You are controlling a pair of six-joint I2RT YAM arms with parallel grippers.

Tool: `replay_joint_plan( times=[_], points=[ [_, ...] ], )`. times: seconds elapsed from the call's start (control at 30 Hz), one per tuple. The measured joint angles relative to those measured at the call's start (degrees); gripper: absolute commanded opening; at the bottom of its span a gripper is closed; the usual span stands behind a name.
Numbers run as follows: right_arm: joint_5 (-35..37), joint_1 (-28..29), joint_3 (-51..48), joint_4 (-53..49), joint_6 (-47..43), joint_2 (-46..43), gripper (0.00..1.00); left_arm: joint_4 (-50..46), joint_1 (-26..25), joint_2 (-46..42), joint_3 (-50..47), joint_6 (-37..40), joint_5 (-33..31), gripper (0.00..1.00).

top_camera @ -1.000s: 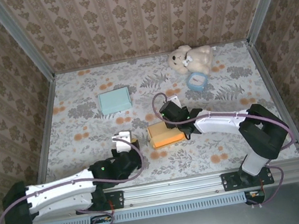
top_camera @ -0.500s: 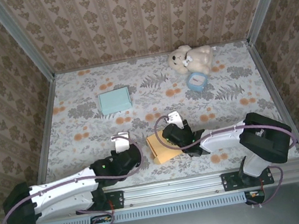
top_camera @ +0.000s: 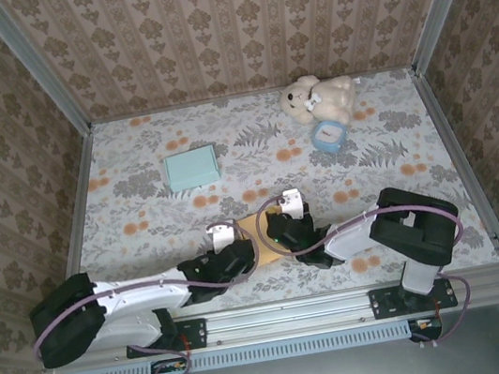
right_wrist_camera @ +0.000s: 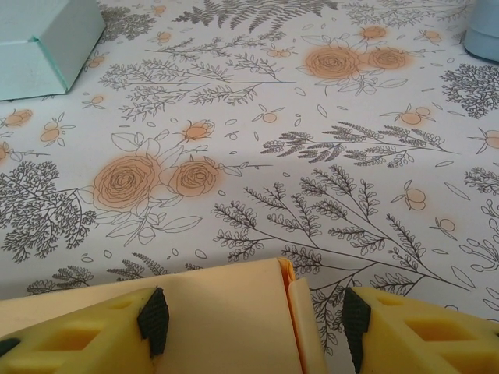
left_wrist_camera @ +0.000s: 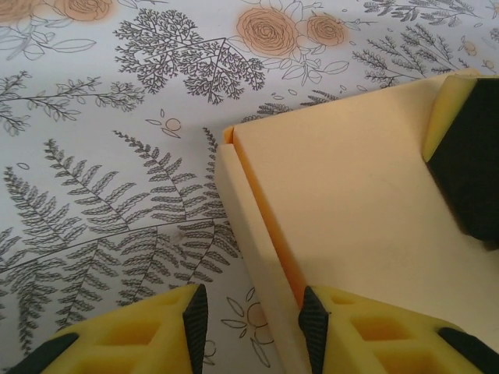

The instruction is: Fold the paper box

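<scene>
The left tool (top_camera: 239,250) and right tool (top_camera: 279,235) flank an orange paper box (top_camera: 254,226) at the tabletop's (top_camera: 140,214) front edge. A teal box (top_camera: 191,167) and teddy bear (top_camera: 316,98) lie farther back.

A teal box (top_camera: 191,168) lies on the floral cloth (top_camera: 140,214); well apart, a teddy (top_camera: 316,98) sits beside a small blue object (top_camera: 326,136).
</scene>
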Motion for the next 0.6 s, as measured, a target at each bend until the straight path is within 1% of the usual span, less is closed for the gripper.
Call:
replay_joint_plan(
  times=[0.13,0.33,0.43,0.6],
  points=[
    [-0.1,-0.5,0.0,0.0,0.5,0.0,0.64,2.5,1.7,1.2,0.0,-0.6,1.5,0.41],
    [-0.9,-1.2,-0.2,-1.5,1.1,-1.2,0.65,7.3,2.8,4.7,0.0,-0.9,1.8,0.41],
    [-3.4,-1.1,-1.0,-5.0,0.9,-4.4,0.66,9.7,4.4,6.3,0.2,-0.9,2.1,0.40],
    [-8.1,-1.0,-3.5,-11.3,0.2,-12.5,0.67,11.4,7.4,7.0,0.4,-0.3,3.2,0.38]
  ],
)
